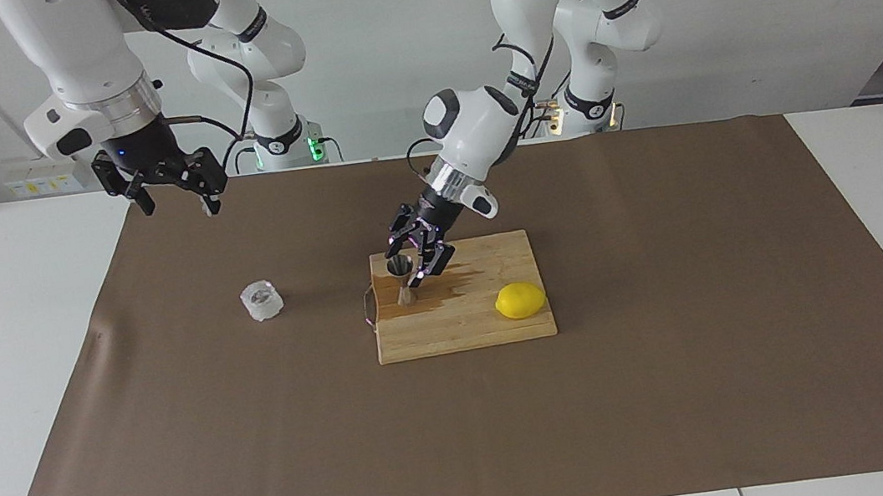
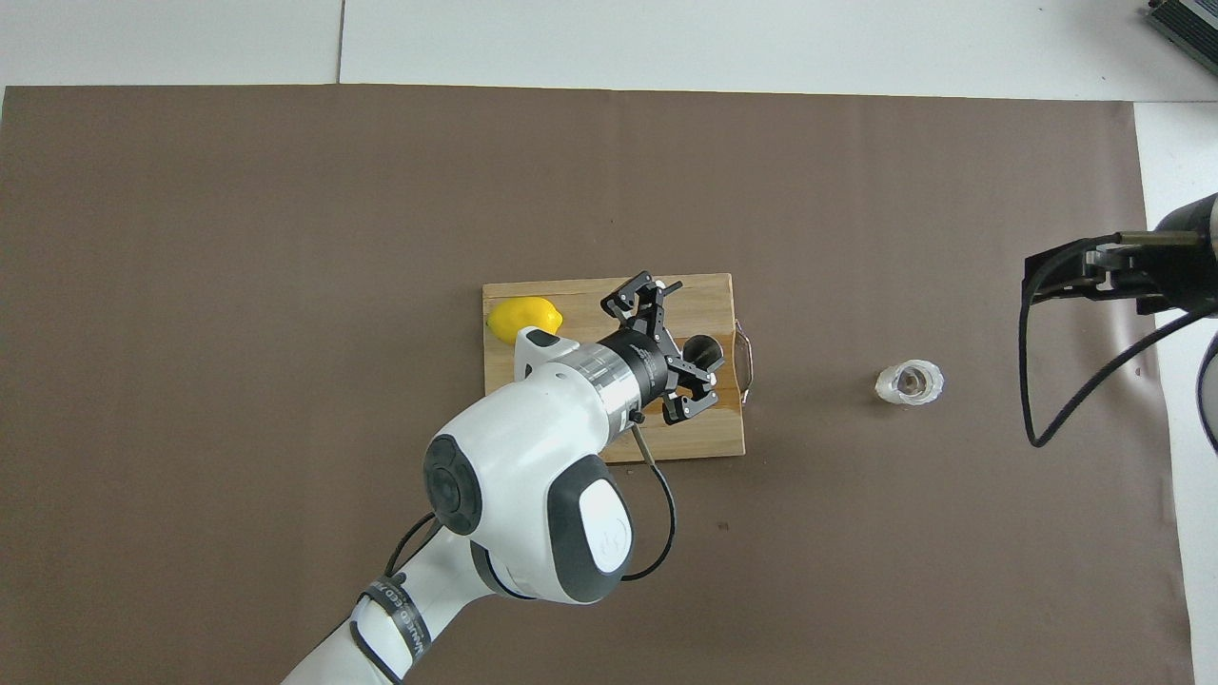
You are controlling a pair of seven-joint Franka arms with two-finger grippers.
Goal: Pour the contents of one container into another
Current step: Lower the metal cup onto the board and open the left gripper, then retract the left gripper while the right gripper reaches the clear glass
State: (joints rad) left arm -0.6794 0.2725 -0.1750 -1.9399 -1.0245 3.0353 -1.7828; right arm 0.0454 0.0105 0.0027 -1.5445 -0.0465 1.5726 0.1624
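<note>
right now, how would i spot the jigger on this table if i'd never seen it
Find the wooden cutting board in the middle of the brown mat. The jigger stands upright on the board's end toward the right arm, beside a wet stain, with the left gripper right at it. It is shiny steel and hourglass-shaped, unlike the yellow lemon or the clear faceted cup off the board.
</note>
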